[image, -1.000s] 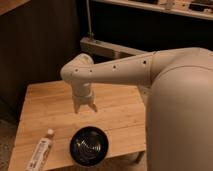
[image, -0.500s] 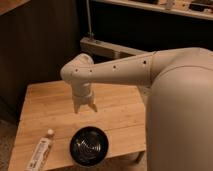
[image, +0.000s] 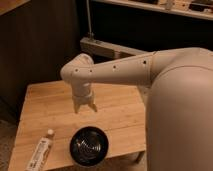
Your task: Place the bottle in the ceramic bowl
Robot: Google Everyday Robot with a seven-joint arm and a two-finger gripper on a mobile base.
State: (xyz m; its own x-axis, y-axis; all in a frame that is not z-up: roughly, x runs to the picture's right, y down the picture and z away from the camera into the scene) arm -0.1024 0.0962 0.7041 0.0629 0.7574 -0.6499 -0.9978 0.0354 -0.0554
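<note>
The slim white bottle (image: 41, 150) lies on its side near the front left edge of the wooden table (image: 40, 102), cap pointing away from the front. Just right of it sits the glossy black ceramic bowl (image: 89, 146), with pale rings inside and nothing in it. My gripper (image: 85, 108) hangs over the middle of the table, behind the bowl and to the upper right of the bottle. Its two fingers point down and stand apart, open, with nothing between them. It touches neither object.
My pale arm (image: 125, 72) reaches in from the large rounded body (image: 180, 115) on the right, which hides the table's right end. A dark wall and a shelf frame (image: 105, 47) stand behind the table.
</note>
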